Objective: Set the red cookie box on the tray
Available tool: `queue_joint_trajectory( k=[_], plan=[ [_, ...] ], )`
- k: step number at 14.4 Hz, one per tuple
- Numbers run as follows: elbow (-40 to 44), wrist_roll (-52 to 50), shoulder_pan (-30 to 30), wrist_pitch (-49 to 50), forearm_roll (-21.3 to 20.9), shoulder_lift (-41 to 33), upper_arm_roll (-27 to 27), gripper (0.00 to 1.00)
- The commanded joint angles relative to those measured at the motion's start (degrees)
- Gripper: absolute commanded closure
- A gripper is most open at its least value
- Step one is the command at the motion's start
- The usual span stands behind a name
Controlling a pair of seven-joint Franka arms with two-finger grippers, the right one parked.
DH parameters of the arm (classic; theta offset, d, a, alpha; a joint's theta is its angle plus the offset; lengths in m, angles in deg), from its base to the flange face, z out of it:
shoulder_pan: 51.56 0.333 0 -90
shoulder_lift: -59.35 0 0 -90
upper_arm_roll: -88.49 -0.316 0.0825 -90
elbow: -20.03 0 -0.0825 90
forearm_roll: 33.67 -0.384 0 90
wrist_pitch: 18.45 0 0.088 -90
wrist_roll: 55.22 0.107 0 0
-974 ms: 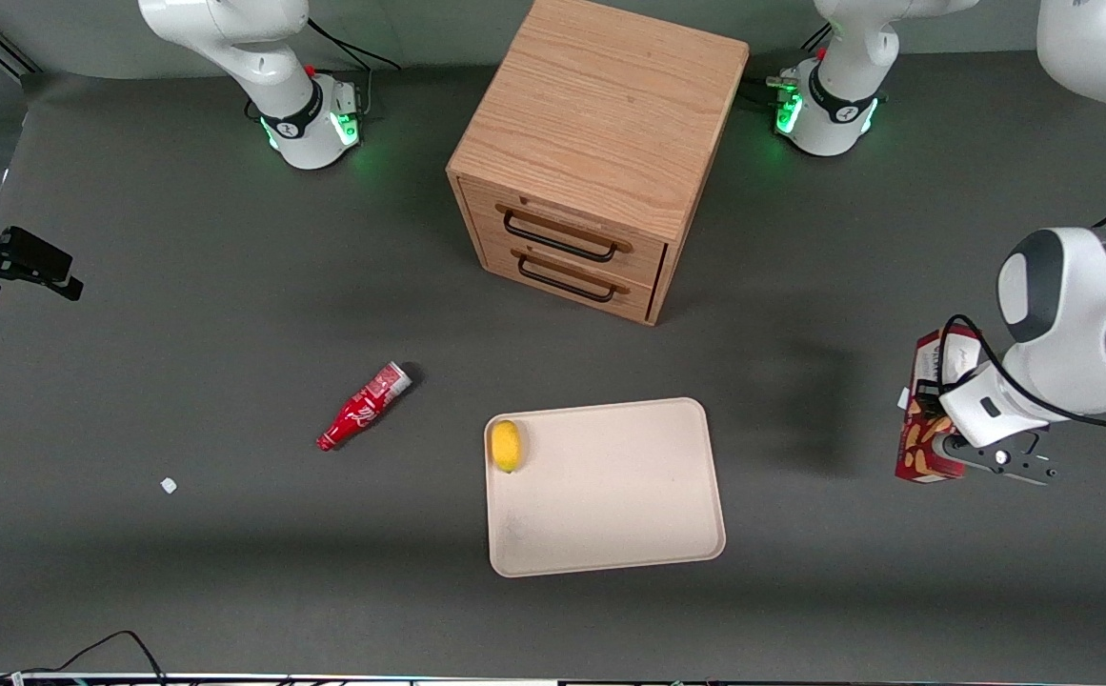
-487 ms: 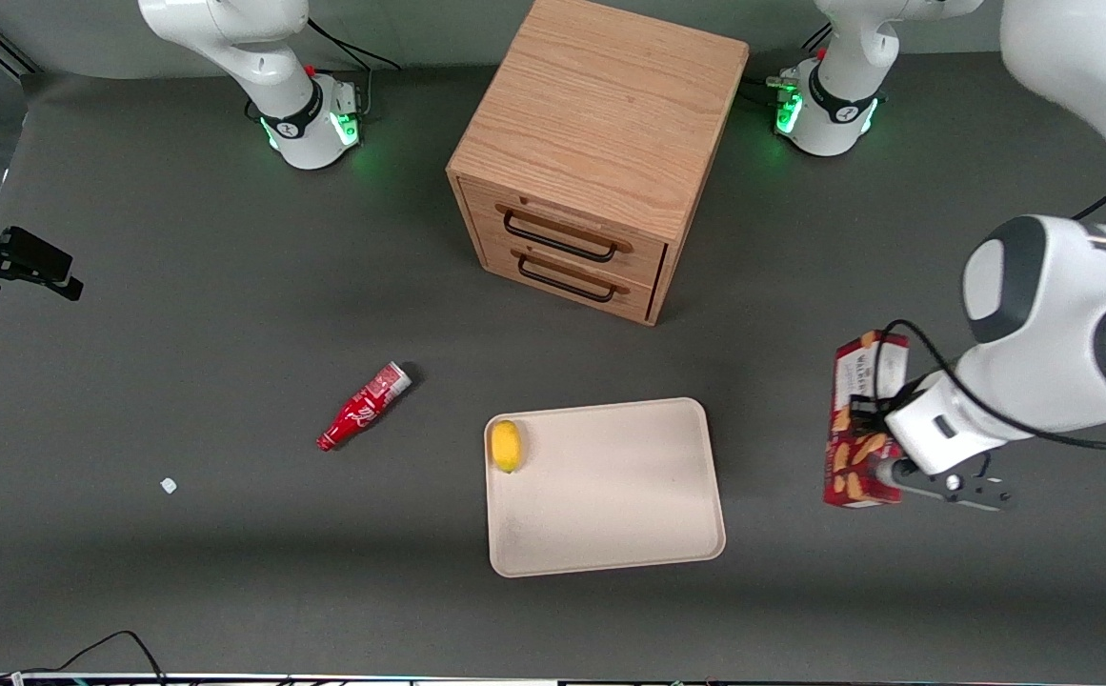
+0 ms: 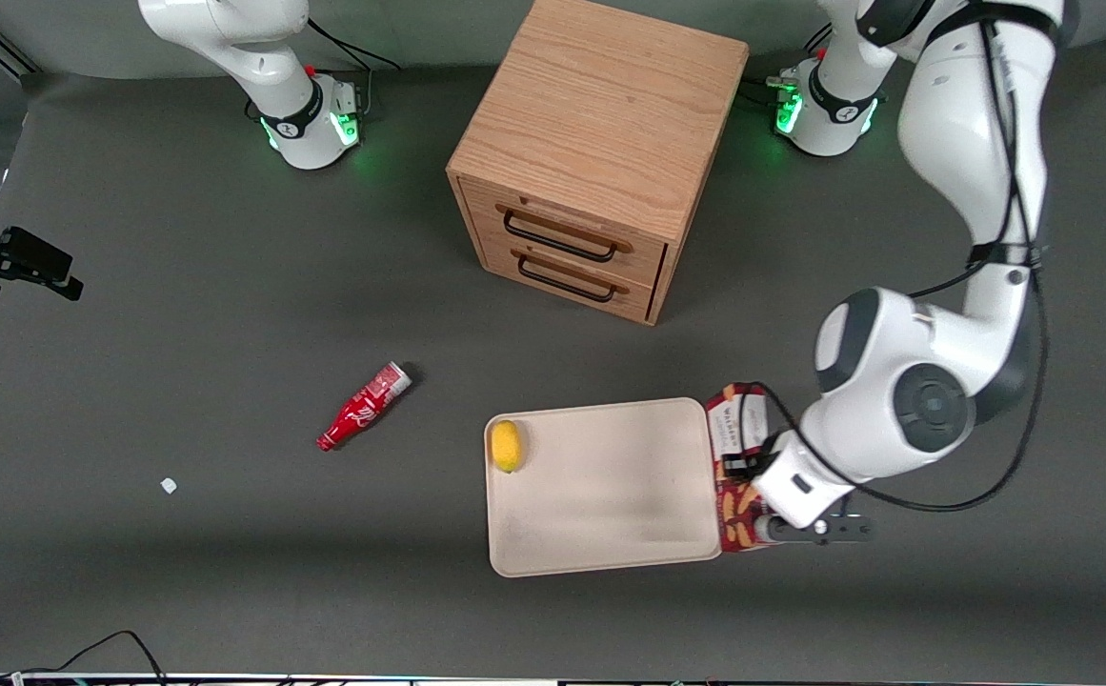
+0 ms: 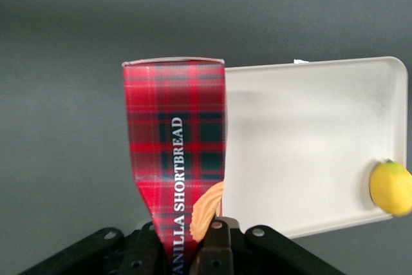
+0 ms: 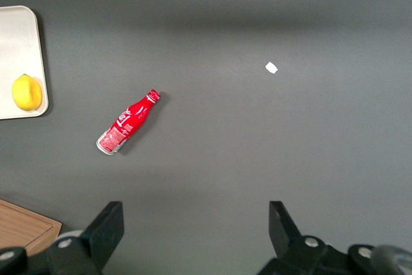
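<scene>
My left gripper is shut on the red cookie box, a slim red plaid carton with cookie pictures. It holds the box in the air over the edge of the tray that faces the working arm's end of the table. In the left wrist view the box stands out from between the black fingers, with the cream tray beside and under it. The gripper pinches the box's lower end, and the carton is squeezed narrow there.
A yellow lemon lies on the tray near its edge toward the parked arm. A small red bottle lies on the table farther that way. A wooden drawer cabinet stands farther from the camera than the tray. A white scrap lies on the mat.
My left arm has carried the cookie box sideways from the working arm's end of the table to the tray's edge. The tray, lemon and bottle have not moved.
</scene>
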Motion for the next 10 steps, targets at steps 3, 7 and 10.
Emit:
queue_joint_trajectory(
  k=[3, 7, 10],
  plan=[
    [2.9, -10.9, -4.5, -3.4, -8.7, 6.8, -0.8, 1.00],
    [2.1, -12.9, -5.2, -3.7, -11.1, 9.1, -0.7, 1.00],
    [0.6, -13.1, -5.0, -5.6, -10.8, 9.2, -0.8, 1.00]
  ],
)
